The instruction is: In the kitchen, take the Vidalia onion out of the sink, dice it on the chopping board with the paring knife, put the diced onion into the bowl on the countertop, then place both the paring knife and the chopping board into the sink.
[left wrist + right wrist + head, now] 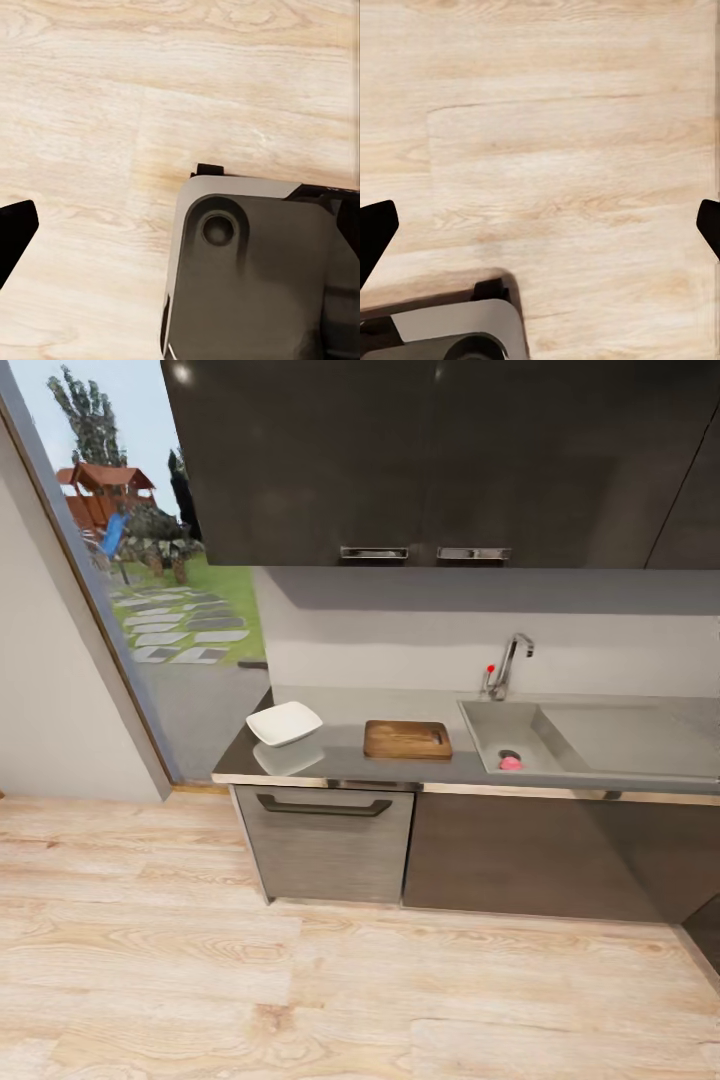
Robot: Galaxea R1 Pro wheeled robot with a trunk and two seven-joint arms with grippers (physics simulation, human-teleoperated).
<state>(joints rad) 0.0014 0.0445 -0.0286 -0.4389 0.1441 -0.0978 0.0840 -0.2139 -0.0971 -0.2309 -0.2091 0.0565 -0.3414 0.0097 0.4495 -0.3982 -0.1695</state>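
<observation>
**A:** What does the head view give?

**B:** A dark grey counter (345,705) against a pale wall, with dark upper cabinets (440,460) above it. A white square bowl (284,722) stands near the counter's window end, its pale reflection just below it on the glossy top. A wooden chopping board (407,739) lies flat between the bowl and the sink (590,735). In the sink basin, near the drain, sits a small pink thing (511,763); whether it is the onion I cannot tell. The chrome tap (510,665) with its red knob rises behind the basin. I cannot make out the paring knife.

**A:** And below the counter?

**B:** A grey drawer front with a dark bar handle (323,806), then a light wooden floor (300,980).

**A:** Left wrist view?

**B:** The same wooden floor, a grey part of the robot's base (247,277), and a black fingertip (15,229) of the left tool at each edge. It stands wide open.

**A:** Right wrist view?

**B:** The right tool (540,229) is spread wide over the floor, holding nothing, a black fingertip at each edge.
</observation>
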